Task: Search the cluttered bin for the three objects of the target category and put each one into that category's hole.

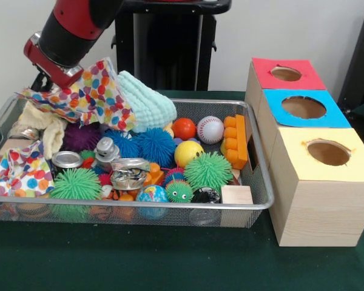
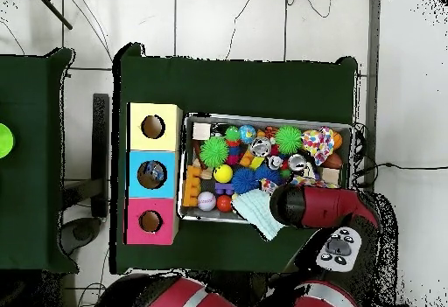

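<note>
The wire mesh bin (image 1: 133, 206) is full of toys; it also shows in the overhead view (image 2: 267, 118). The red and black arm reaches down over the bin's far left corner. Its gripper (image 1: 43, 82) shows above a raised polka-dot cloth (image 1: 97, 91). A wrinkly glinting piece (image 1: 129, 176) lies in the front middle; I cannot tell if it is plastic or metal. Another see-through glinting piece (image 1: 23, 131) lies at the far left, under cloth. The blue-topped box's hole (image 1: 303, 107) is to the right of the bin. In the overhead view (image 2: 151, 174) something pale shows inside it.
The red-topped box (image 1: 285, 73) and the yellow-topped box (image 1: 327, 151) flank the blue one. In the bin are spiky rubber balls (image 1: 207, 171), a silver can (image 1: 67, 159), a baseball (image 1: 210, 129), an orange brick (image 1: 235, 140), a wooden block (image 1: 236, 195) and a mint cloth (image 1: 147, 100).
</note>
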Tool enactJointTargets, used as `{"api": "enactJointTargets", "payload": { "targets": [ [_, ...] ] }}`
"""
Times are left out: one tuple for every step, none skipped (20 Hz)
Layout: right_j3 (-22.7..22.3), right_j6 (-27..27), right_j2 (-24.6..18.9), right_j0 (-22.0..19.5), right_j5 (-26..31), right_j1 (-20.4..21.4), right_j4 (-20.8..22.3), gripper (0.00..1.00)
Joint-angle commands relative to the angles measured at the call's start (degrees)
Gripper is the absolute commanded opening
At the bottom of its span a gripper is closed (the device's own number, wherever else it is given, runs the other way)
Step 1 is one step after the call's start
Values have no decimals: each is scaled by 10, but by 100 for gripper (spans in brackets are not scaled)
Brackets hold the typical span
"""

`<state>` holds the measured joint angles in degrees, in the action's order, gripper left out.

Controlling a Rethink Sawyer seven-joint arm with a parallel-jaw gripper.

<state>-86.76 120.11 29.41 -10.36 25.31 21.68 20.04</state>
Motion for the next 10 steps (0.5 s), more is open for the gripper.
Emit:
{"api": "enactJointTargets", "payload": {
  "targets": [
    [33, -33, -84, -6, -28, 7, 32, 0],
    [34, -31, -84, -6, -32, 8, 37, 0],
    [34, -33, -85, -8, -32, 8, 39, 0],
    [35, -35, -87, -9, -33, 9, 41, 0],
    [36, -38, -91, -13, -32, 10, 44, 0],
    [37, -44, -96, -18, -32, 12, 46, 0],
    [38, -53, -104, -25, -31, 14, 49, 0],
    [42, -63, -111, -32, -27, 15, 52, 0],
    [46, -71, -115, -36, -25, 16, 57, 0],
    [52, -76, -116, -38, -23, 17, 63, 0]
  ]
}}
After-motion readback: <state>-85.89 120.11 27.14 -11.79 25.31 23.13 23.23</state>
